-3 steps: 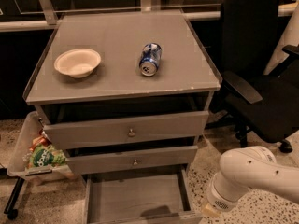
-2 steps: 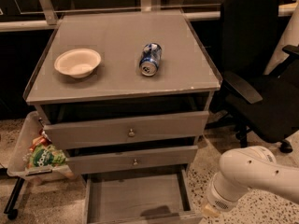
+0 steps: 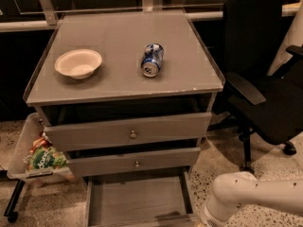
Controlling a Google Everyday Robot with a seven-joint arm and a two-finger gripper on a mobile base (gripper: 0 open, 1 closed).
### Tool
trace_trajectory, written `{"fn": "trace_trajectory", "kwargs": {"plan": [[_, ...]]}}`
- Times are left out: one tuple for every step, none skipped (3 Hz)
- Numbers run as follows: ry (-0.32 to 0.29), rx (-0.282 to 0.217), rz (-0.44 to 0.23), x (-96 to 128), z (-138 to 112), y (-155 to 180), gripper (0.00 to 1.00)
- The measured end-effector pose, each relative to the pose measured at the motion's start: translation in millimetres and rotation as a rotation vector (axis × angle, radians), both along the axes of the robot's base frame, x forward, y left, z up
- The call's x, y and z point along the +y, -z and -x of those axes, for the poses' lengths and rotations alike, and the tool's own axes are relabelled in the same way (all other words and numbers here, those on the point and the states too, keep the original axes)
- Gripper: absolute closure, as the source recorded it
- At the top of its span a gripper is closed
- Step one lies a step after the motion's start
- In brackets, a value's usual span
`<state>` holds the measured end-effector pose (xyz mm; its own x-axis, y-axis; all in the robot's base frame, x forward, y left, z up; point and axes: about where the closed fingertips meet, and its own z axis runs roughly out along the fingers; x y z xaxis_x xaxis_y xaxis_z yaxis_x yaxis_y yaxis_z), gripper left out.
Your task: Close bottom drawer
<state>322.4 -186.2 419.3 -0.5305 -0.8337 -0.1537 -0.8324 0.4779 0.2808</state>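
The bottom drawer [image 3: 137,200] of the grey cabinet is pulled far out, and I look down into its bare grey inside. Its front panel lies at the picture's bottom edge and its knob is out of view. Above it the middle drawer [image 3: 137,161] and the top drawer [image 3: 132,132] each stand slightly ajar, with small round knobs. My white arm [image 3: 251,195] reaches in from the lower right, beside the open drawer's right front corner. My gripper is below the picture's edge and out of view.
On the cabinet top [image 3: 118,82] sit a white bowl [image 3: 78,63] and a blue can [image 3: 152,59] lying on its side. A black office chair [image 3: 265,89] stands close on the right. A clear bin with snack bags [image 3: 40,157] hangs at the left.
My arm has sunk lower and shifted slightly left, toward the open drawer's right front corner. The drawers have not moved.
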Motion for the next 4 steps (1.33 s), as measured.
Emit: {"fn": "trace_trajectory", "kwargs": {"plan": [[0.035, 0.074, -0.030, 11, 15, 71, 1.00], [0.035, 0.074, -0.030, 11, 15, 71, 1.00], [0.047, 0.100, -0.049, 17, 21, 95, 1.00], [0.112, 0.122, -0.086, 20, 21, 146, 1.00]]}}
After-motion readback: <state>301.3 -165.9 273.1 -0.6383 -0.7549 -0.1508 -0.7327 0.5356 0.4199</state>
